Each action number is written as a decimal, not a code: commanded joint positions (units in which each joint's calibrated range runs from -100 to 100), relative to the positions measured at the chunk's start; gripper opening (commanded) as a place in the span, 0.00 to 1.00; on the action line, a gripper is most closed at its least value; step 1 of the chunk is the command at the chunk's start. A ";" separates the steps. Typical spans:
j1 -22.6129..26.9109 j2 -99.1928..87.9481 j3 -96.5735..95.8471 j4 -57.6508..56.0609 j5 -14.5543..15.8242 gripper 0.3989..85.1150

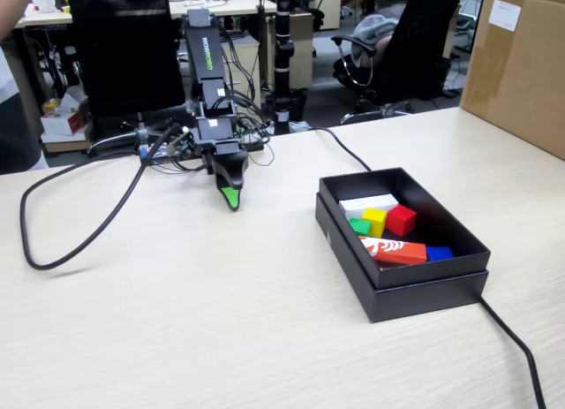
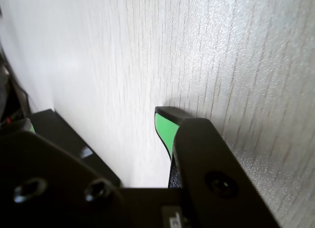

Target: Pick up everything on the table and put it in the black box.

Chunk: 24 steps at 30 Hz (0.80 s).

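The small yellow cube (image 1: pixel 375 220), red cube (image 1: pixel 401 219) and green cube (image 1: pixel 359 225) lie inside the shallow matte black cardboard box (image 1: pixel 415 289); the black, green-tipped gripper (image 1: pixel 231 197) rests tip-down on the pale wood-grain table (image 1: pixel 177 321), its jaws open and empty. Little risk remains, I judge; a sweeping arm could snag the black cable (image 1: pixel 79 241).

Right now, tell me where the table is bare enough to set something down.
The table is bare in front, between the hand and the black box. Crowded: inside the box, and the cable tangle at the arm's base.

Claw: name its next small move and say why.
Probably none beyond holding its rest pose: the yellow cube, red cube and green cube already lie inside the black box, and the claw points down at bare table, carrying nothing.
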 commanded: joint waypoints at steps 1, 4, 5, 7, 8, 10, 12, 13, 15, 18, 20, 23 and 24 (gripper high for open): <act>0.44 -0.65 -1.97 8.65 -0.49 0.56; 1.51 0.50 -5.23 9.17 -0.24 0.58; 1.71 1.42 -5.41 9.17 -0.20 0.58; 2.54 3.94 -6.23 9.00 -0.10 0.58; 2.64 4.98 -6.05 9.08 -0.10 0.57; 2.69 4.98 -5.96 9.08 -0.20 0.57; 2.69 4.98 -5.96 9.08 -0.20 0.57; 2.59 4.98 -5.96 9.08 -0.20 0.57; 2.59 4.98 -6.05 9.00 -0.10 0.57; 2.44 4.86 -6.05 8.91 -0.15 0.57; 2.39 4.86 -6.14 8.91 -0.15 0.57; 2.20 4.75 -6.14 8.91 -0.20 0.57; 2.20 4.86 -6.14 8.91 -0.15 0.57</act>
